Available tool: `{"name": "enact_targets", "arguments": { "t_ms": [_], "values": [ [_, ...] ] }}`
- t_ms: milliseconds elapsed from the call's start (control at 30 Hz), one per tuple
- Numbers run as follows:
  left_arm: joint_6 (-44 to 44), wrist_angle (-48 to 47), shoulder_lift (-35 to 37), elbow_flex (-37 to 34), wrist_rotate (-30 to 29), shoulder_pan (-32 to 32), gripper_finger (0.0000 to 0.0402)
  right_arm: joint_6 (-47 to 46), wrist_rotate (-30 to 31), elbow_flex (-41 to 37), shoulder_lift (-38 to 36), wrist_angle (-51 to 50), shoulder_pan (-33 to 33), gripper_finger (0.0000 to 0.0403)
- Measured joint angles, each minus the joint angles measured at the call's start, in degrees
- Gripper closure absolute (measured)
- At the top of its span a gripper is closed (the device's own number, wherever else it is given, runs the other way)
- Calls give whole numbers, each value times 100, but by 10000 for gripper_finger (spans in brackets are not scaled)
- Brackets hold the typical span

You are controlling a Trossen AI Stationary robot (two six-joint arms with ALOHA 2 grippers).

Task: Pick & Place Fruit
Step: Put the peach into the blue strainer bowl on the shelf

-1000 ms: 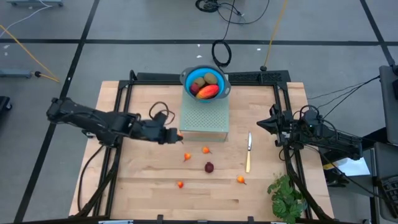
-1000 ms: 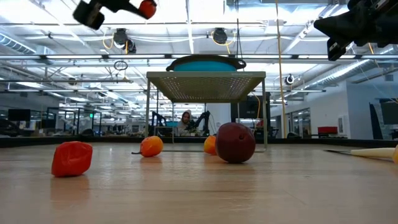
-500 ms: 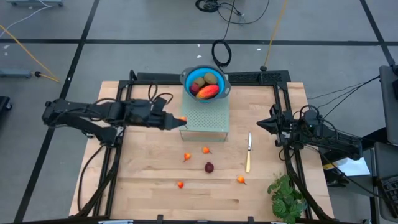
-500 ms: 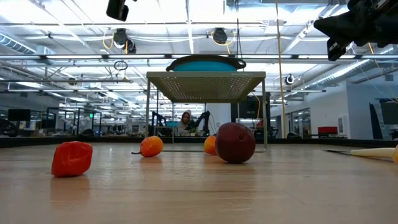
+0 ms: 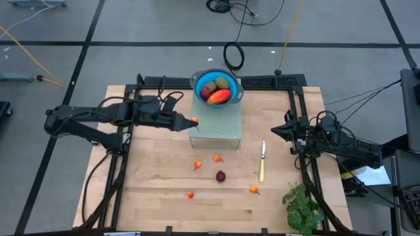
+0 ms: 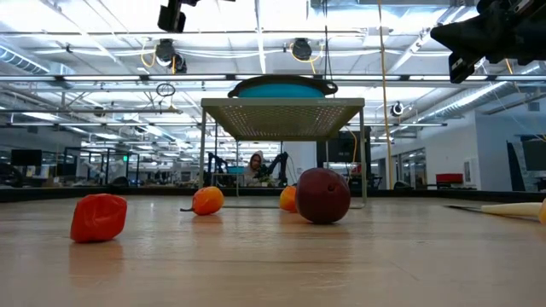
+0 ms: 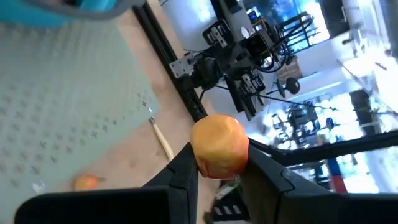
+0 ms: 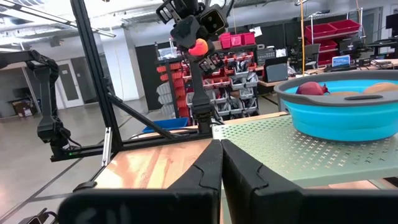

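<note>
My left gripper (image 5: 191, 122) hovers at the left edge of the green perforated stand (image 5: 216, 121), shut on a tiny orange-red fruit (image 7: 219, 146). The blue bowl (image 5: 198, 80) sits on the stand's far part and holds the mango (image 5: 219, 96), two brown kiwis (image 5: 216, 84) and a dark-red ball (image 5: 205, 93). One dark-red ball (image 5: 220, 176) and several tiny orange-red fruits (image 5: 217, 158) lie on the table. My right gripper (image 8: 220, 149) waits shut near the table's right edge. My left gripper pinches the tiny orange-red fruit (image 7: 211, 162) between its two fingertips (image 7: 185, 171). The fruit is lifted clear, well above the stand's top, and the fingers reach toward the table's right side.
A pale-handled knife (image 5: 262, 160) lies right of the stand. A green leafy bunch (image 5: 302, 206) sits at the near right corner. Black frame rails (image 5: 298, 111) run along the table's left, right and far sides.
My left gripper has carried the tiny orange-red fruit up and toward the table's far edge and right, from the open table beside the stand's near left corner to its left edge. The fruits on the table have stayed put.
</note>
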State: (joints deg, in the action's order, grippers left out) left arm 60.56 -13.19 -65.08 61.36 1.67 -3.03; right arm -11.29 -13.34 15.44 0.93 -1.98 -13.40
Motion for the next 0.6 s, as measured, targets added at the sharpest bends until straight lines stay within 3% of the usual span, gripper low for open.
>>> {"name": "enact_targets", "arguments": {
  "t_ms": [167,600],
  "values": [
    [-1506,9,0,0,-141,-86,314,0,0,0,0,0,-1,403],
    [-5829,340,0,0,-1471,-87,314,2,0,0,0,0,1,403]
  ]
}}
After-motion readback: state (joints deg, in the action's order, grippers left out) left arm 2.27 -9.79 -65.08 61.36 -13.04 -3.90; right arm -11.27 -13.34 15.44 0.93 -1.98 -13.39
